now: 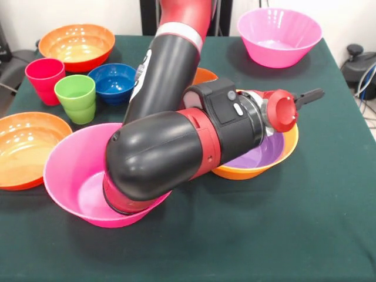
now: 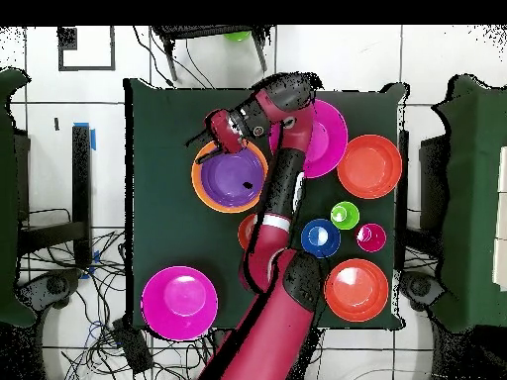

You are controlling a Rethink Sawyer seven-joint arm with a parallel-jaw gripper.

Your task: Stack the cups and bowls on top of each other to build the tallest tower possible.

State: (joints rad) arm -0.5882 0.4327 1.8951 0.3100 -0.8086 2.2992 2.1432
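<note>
- A dark green worktop point(image 1: 305, 223) carries scattered bowls and cups.
- The purple bowl point(image 1: 264, 155) sits nested in an orange bowl point(image 1: 252, 171); no tower is built yet.
- The pincer point(image 1: 310, 97) hangs over that pair's rim, pointing sideways; it is open.
- The red cup point(image 1: 44, 79) and green cup point(image 1: 76, 98) stand well apart from the purple bowl.

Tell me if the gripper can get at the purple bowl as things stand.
Probably yes. The gripper hangs at the rim of the purple bowl, which sits open in an orange bowl with nothing inside or over it. The gripper is open.
</note>
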